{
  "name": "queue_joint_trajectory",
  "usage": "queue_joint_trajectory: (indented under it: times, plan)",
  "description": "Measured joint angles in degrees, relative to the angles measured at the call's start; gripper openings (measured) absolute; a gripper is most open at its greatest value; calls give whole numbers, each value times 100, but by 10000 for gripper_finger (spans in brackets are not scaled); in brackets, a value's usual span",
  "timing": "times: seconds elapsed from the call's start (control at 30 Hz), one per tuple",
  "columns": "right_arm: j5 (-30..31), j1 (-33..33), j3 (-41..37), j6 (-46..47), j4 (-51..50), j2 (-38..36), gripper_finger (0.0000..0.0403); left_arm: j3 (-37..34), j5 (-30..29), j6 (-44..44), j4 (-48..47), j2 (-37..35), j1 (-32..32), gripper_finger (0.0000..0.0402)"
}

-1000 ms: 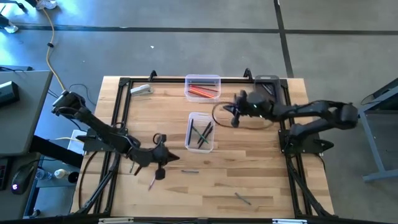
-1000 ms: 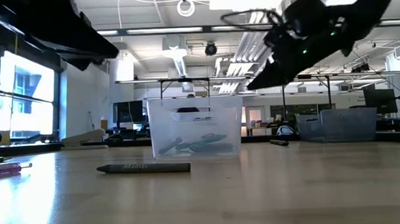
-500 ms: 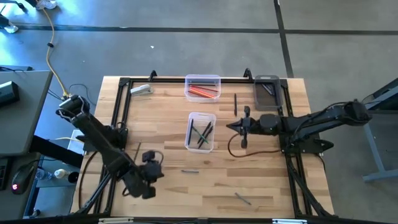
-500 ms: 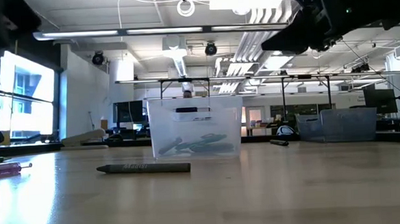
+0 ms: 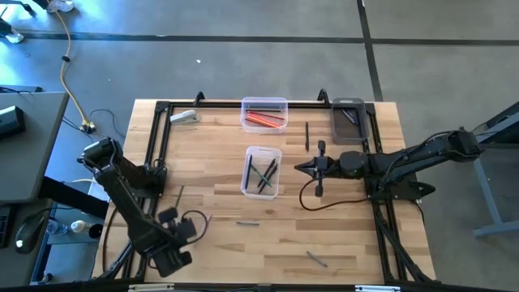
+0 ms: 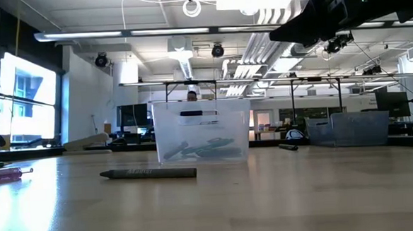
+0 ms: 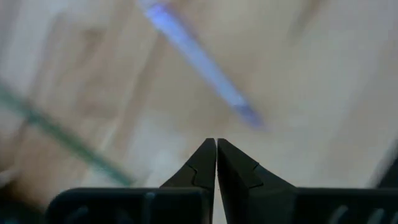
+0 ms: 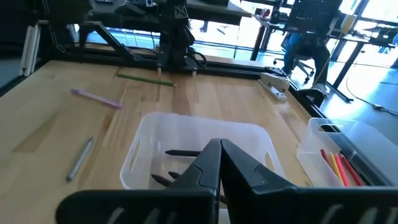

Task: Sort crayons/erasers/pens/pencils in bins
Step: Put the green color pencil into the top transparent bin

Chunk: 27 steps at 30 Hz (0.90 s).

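Three bins stand on the table. A clear bin [image 5: 262,172] at the middle holds dark pens, a clear bin [image 5: 264,113] at the far edge holds red and orange crayons, and a smoky bin [image 5: 349,120] stands at the far right. A grey crayon [image 5: 247,222] lies flat near the middle, and it shows close up in the low view [image 6: 148,174]. My right gripper [image 5: 312,168] is shut and empty, raised just right of the middle bin [image 8: 186,155]. My left gripper [image 7: 216,146] is shut and empty at the near left, by a pink pen [image 5: 204,221].
A dark pen [image 5: 306,135] lies between the far bins. A green pencil [image 5: 180,195] lies at the left, a grey stick [image 5: 316,259] near the front edge and a pale stapler-like thing [image 5: 185,117] at the far left. A black frame [image 5: 158,138] borders the table.
My left gripper has drawn back from the table's middle left toward the near left corner. My right gripper has gone from beside the far bins toward the near edge and now hangs right of the middle bin. The dark pen between the far bins now shows.
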Motion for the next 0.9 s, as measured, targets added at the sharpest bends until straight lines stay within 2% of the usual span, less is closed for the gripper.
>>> queue_joint_trajectory:
  times: [0.13,0.37,0.63,0.9]
  plan:
    - [0,27,0,19,-2,0,0,-17,73,-372,-448,-2,29,21]
    - [0,133,0,23,-6,0,0,-741,311,-753,94,-251,67,61]
    - [-2,181,0,109,-7,2,0,-1736,169,-1812,407,-1159,49,122]
    - [-2,181,0,83,0,4,0,-2607,484,-2704,695,-1804,69,170]
